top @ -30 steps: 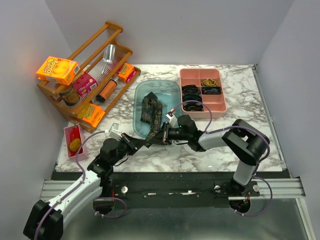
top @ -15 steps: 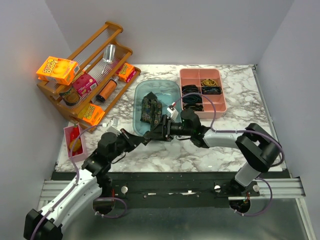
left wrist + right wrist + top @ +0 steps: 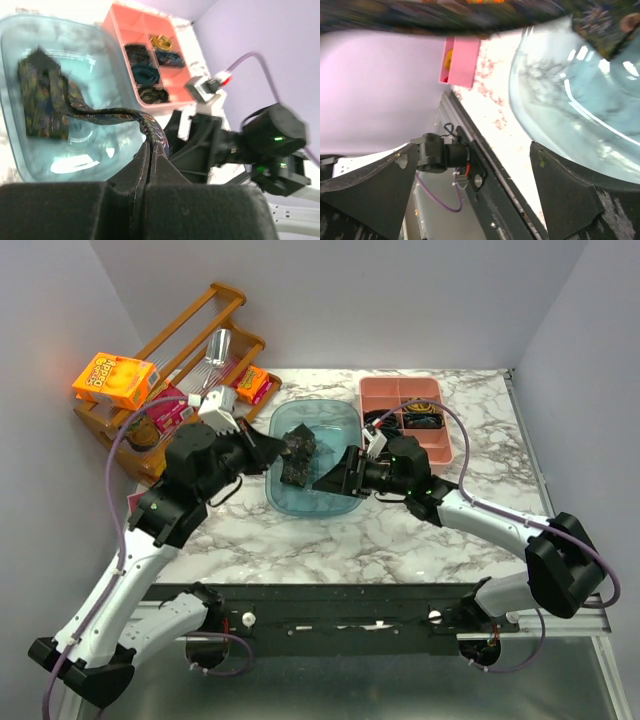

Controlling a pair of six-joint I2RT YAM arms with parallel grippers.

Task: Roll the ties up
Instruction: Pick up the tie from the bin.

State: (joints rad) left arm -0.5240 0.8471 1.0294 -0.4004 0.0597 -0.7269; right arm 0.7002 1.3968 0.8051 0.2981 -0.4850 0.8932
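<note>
Tie [image 3: 46, 97]: right gripper [image 3: 474, 150] released, left gripper [image 3: 149, 150] lifted.

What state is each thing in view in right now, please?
tie, bunched in blue bin, one end held up.
left claw, shut on tie.
right claw, open, empty.
blue bin, upright on table.
pink tray, rolled ties in several compartments.
</note>
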